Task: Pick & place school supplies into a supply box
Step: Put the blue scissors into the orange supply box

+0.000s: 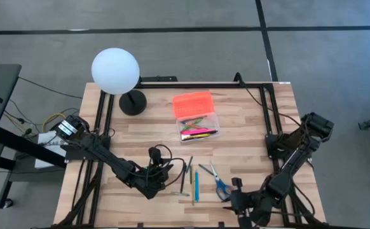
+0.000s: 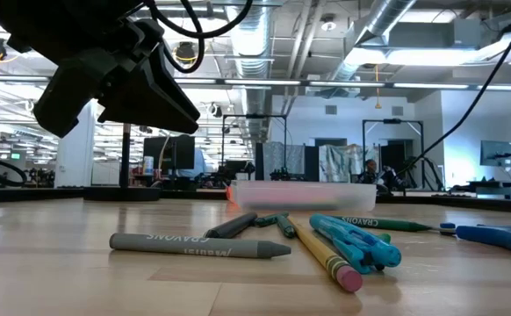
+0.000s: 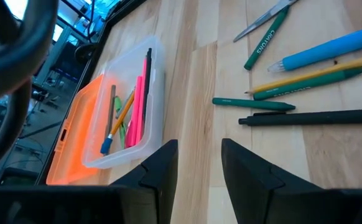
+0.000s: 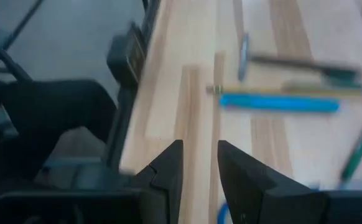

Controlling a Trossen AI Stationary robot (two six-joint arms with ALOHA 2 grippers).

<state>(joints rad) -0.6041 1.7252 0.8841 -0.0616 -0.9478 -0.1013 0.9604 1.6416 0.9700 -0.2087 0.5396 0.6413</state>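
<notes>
Pens [image 1: 191, 181] just beside left claw [image 1: 170, 170], prongs apart, empty.

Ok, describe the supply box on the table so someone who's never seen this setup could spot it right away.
Start at the white globe lamp at the table's far left corner, then look right along the far side of the wooden table. The supply box is the small clear plastic tray holding pink and yellow pens, its bright orange lid open behind it. Everything else nearby lies loose on the wood.
</notes>
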